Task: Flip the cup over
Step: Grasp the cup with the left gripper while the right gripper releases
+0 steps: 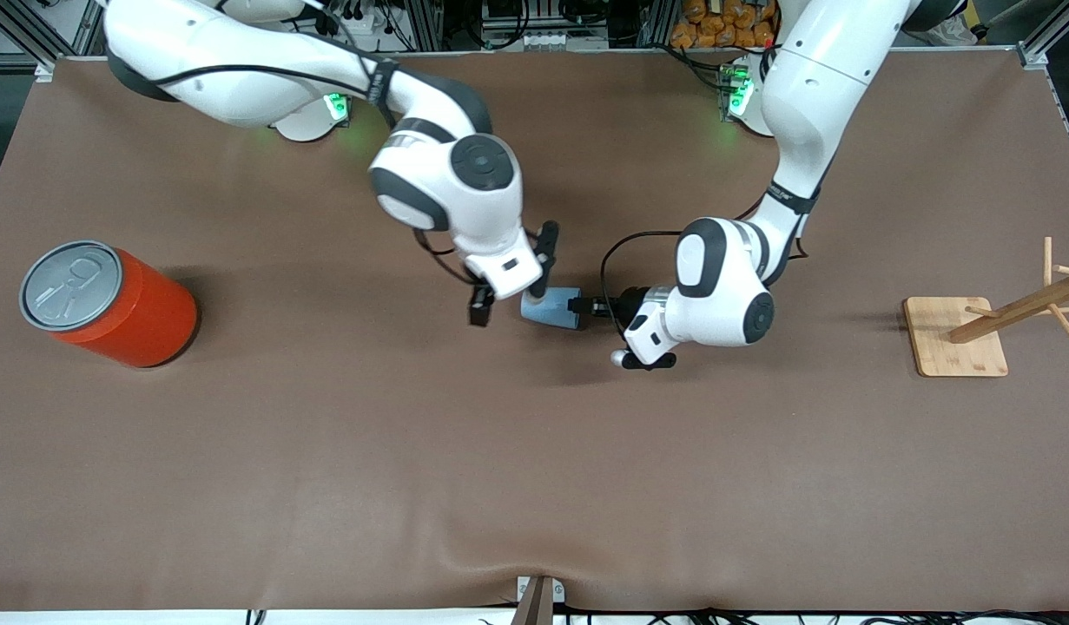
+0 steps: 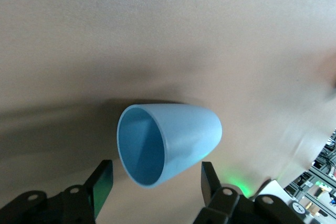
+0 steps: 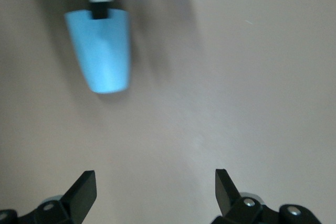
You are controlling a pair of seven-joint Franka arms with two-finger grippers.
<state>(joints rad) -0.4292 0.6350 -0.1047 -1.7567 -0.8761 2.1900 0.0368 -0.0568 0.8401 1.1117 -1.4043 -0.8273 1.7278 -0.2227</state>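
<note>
The light-blue cup [image 1: 550, 308] lies on its side on the brown table, its mouth toward the left arm's end. My left gripper [image 1: 584, 305] is low at the cup's mouth, open, with a finger on each side of the rim and gaps showing. In the left wrist view the cup [image 2: 173, 142] shows its darker blue inside just ahead of the left gripper [image 2: 156, 186]. My right gripper [image 1: 512, 282] is open and empty over the table beside the cup's base. In the right wrist view the cup [image 3: 102, 51] lies well ahead of the right gripper [image 3: 155, 187].
A large orange-red can [image 1: 108, 304] with a grey pull-tab lid stands at the right arm's end. A wooden peg rack on a square base [image 1: 955, 337] stands at the left arm's end. The table's front edge runs along the bottom of the front view.
</note>
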